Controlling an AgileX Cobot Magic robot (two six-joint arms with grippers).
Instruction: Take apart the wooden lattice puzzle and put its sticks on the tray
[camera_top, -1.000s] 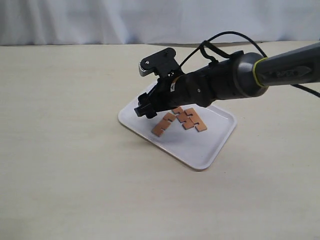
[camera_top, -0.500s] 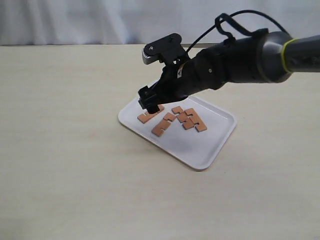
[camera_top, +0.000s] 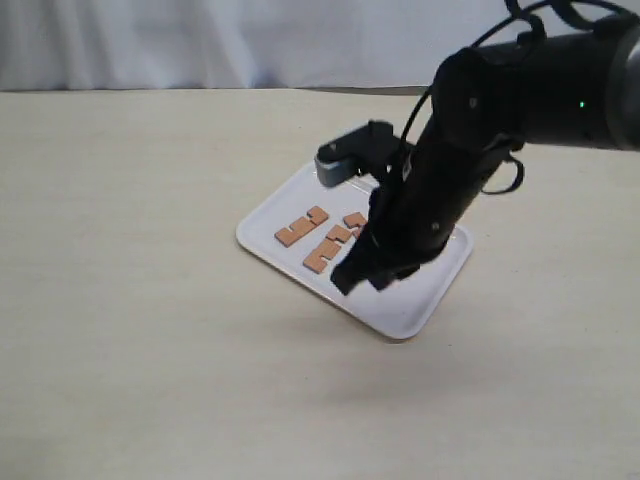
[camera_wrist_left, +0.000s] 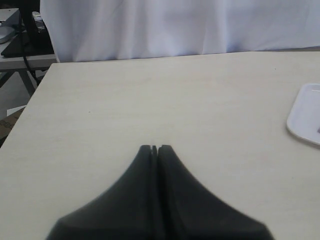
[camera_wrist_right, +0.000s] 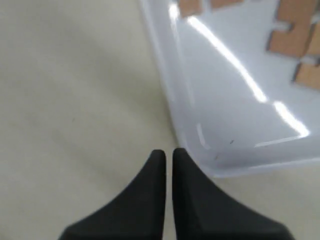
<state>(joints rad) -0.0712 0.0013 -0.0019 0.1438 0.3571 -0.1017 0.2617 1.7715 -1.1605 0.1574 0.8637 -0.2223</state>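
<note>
The white tray (camera_top: 398, 303) lies in the middle of the table. Loose reddish-brown sticks rest flat on it: one (camera_top: 301, 226) near its left corner, another (camera_top: 327, 249) beside it, and a third (camera_top: 354, 219) partly behind my right arm. No assembled lattice puzzle shows. My right gripper (camera_top: 361, 277) hangs over the tray's near edge, shut with only a thin slit and nothing in it. The right wrist view has the gripper (camera_wrist_right: 169, 152) at the tray's corner (camera_wrist_right: 227, 102), with sticks (camera_wrist_right: 295, 32) further in. My left gripper (camera_wrist_left: 155, 148) is shut, empty, over bare table.
My bulky right arm (camera_top: 480, 130) covers the tray's right half and any sticks there. The tray's rim (camera_wrist_left: 305, 114) shows at the edge of the left wrist view. A white curtain (camera_top: 200, 40) backs the table. A side table (camera_wrist_left: 20, 47) stands beyond the table's corner.
My right arm has left a stick at the tray's left corner. It has swung right and toward the tray's near edge, its gripper now pointing down.
</note>
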